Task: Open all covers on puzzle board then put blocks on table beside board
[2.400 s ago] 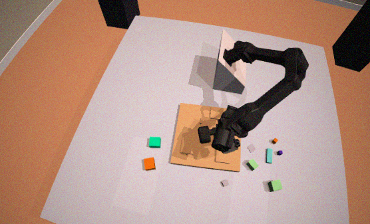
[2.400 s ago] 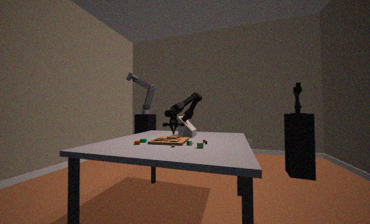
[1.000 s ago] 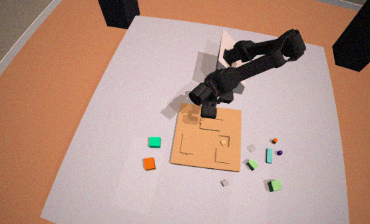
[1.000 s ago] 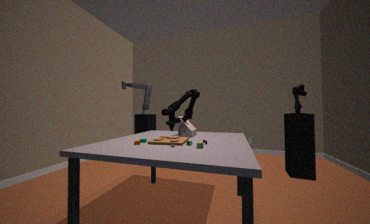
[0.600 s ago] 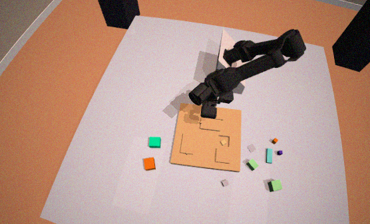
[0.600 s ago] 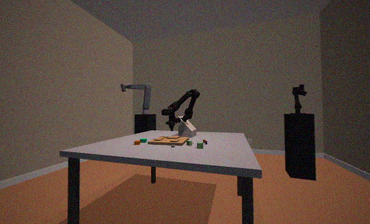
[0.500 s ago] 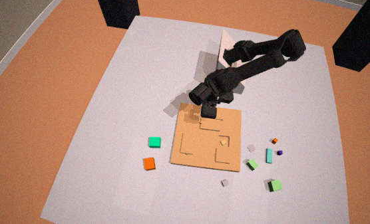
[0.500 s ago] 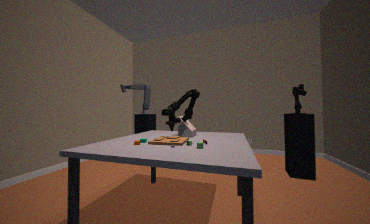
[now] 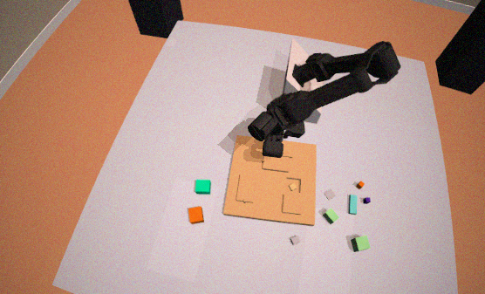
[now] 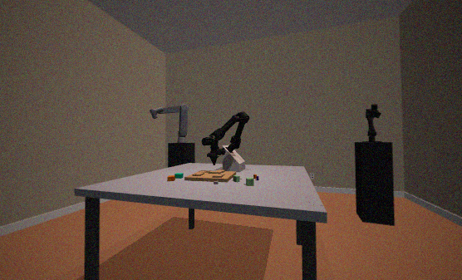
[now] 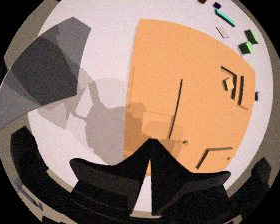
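Note:
The tan puzzle board (image 9: 305,165) (image 10: 208,176) (image 11: 184,63) lies flat on the white table (image 9: 174,121). Thin dark lines on it mark its covers and wells. A small cream block (image 9: 292,187) sits in a well on its right side. My gripper (image 9: 272,151) (image 10: 213,161) (image 11: 152,142) is shut and empty. It hangs a little above the board's far left corner, pointing down. Loose blocks lie on the table beside the board: a green one (image 9: 202,186) and an orange one (image 9: 195,215) on the left, several small ones on the right.
Right of the board lie a light green block (image 9: 331,215), a cyan bar (image 9: 352,204), a green block (image 9: 361,242), a grey cube (image 9: 330,194) (image 9: 295,240), a tiny orange cube (image 9: 360,185) and a purple one (image 9: 367,200); another grey cube lies in front of the board's near edge. Black pedestals (image 9: 153,10) (image 9: 462,56) stand beyond the table.

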